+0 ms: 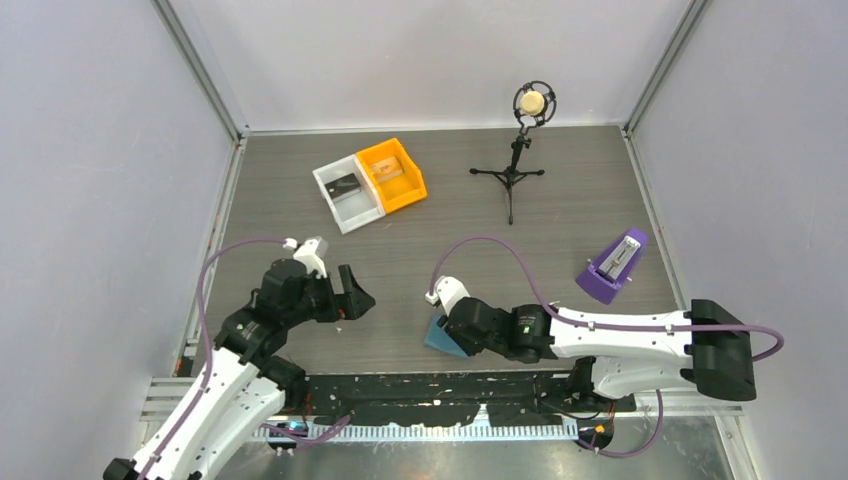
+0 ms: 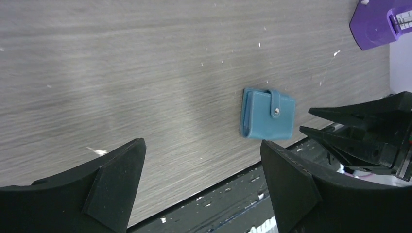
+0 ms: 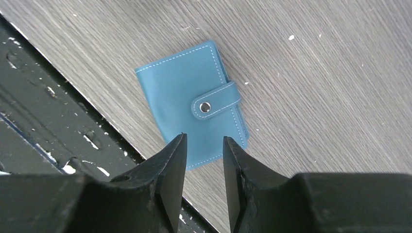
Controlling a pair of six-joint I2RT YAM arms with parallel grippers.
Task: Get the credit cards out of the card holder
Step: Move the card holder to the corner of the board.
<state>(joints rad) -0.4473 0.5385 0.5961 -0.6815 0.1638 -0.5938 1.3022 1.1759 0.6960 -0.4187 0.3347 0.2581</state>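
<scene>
The light-blue card holder (image 1: 441,338) (image 2: 268,114) (image 3: 187,94) lies flat near the table's front edge, folded shut with its snap strap fastened. My right gripper (image 1: 452,326) (image 3: 204,141) hovers just over its near end, jaws partly open with nothing between them. Its fingers (image 2: 350,127) also show at the right of the left wrist view. My left gripper (image 1: 357,292) (image 2: 202,142) stands wide open and empty to the left of the holder. A black credit card (image 1: 345,186) lies in the white bin, a tan one (image 1: 390,168) in the orange bin.
The white bin (image 1: 330,203) and orange bin (image 1: 412,190) sit side by side at the back left. A microphone on a tripod (image 1: 514,150) stands at the back right. A purple wedge stand (image 1: 612,266) (image 2: 376,24) rests at the right.
</scene>
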